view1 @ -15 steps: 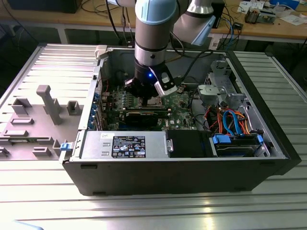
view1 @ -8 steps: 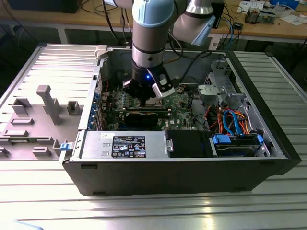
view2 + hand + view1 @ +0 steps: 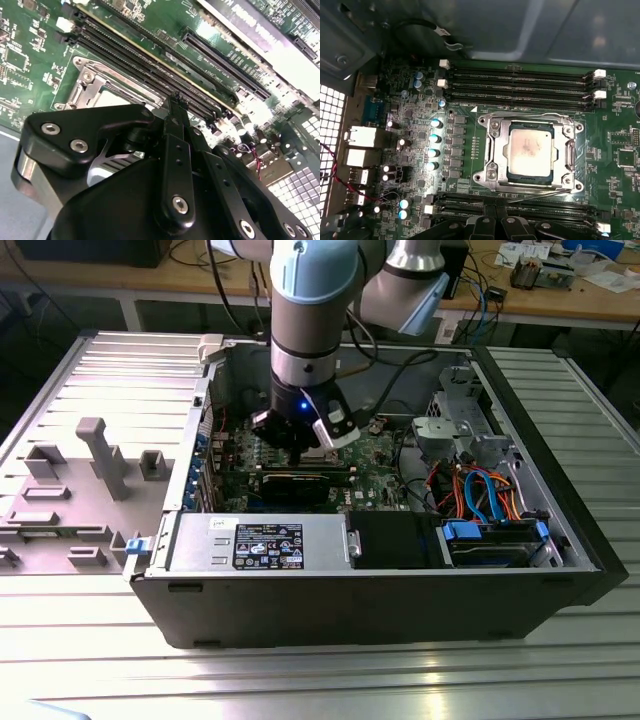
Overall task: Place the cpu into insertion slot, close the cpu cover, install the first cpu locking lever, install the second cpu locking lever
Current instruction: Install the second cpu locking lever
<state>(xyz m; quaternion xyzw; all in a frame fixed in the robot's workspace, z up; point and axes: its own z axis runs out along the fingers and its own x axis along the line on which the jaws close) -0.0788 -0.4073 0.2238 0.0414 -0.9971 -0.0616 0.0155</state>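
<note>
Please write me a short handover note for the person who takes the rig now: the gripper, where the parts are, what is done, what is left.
Gripper: low inside the open computer case, just above the green board; it appears to hold nothing.
Chip: lies in its socket, silver top up.
Cover: the metal frame lies flat around the chip.
Done: chip placed, cover closed.
Levers: thin wires run along the socket's edges; I cannot tell whether they are locked. Check both.
</note>
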